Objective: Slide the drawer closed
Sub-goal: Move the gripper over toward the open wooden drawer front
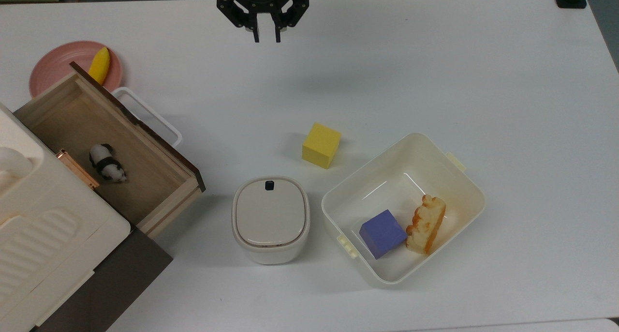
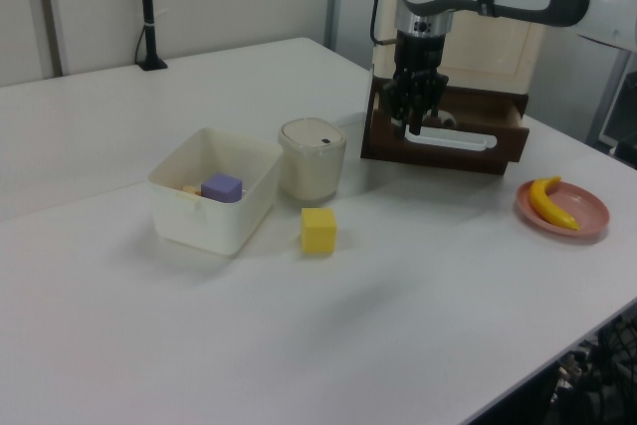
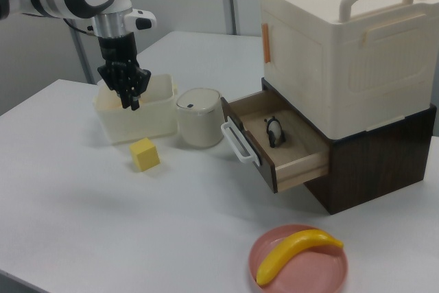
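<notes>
The drawer (image 1: 72, 124) stands pulled out of the dark cabinet at the top view's left. It is a light-wood box with a dark front panel and a white loop handle (image 1: 147, 115). A small panda toy (image 1: 107, 163) lies inside it. The drawer (image 3: 291, 152) also shows in the right view, and the drawer (image 2: 448, 141) in the left view. My gripper (image 1: 266, 37) hangs above the table near the far edge, well away from the handle. Its fingers are drawn close together and hold nothing. The gripper (image 2: 410, 127) overlaps the drawer front in the left view. The gripper (image 3: 129, 103) is over the white bin in the right view.
A pink plate (image 1: 53, 73) with a banana (image 1: 99, 66) sits behind the drawer. A yellow cube (image 1: 321, 145), a lidded white pot (image 1: 271, 219) and a white bin (image 1: 411, 136) holding a purple cube (image 1: 382, 233) and a toast piece (image 1: 425, 223) stand mid-table. A cream box (image 1: 43, 235) tops the cabinet.
</notes>
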Controlling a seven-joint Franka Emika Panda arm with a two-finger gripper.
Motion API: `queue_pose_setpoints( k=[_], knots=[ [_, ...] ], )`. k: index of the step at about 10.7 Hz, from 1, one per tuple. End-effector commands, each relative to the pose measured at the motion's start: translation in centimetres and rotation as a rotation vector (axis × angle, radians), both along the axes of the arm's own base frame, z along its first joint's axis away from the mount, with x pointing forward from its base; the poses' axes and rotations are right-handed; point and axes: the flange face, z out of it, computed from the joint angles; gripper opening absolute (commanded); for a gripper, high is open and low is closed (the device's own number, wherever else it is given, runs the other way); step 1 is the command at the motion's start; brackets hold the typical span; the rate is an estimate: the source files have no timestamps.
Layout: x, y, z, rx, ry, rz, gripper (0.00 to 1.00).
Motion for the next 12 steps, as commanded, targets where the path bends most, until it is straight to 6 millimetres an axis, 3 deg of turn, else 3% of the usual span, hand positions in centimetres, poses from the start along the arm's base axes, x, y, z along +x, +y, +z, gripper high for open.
queue_pose_setpoints(
  k=[1, 4, 8, 12],
  knots=[
    [-0.4, -0.7, 0.2, 0.026, -0.018, -0.004, 0.11],
    [0.3, -3.5, -0.9, 0.018, -0.038, -0.113, 0.11],
    [2.5, -10.0, -6.6, -0.030, -0.098, -0.385, 0.11],
    [5.8, -13.8, -12.2, -0.116, -0.225, -0.579, 0.11]
  ],
)
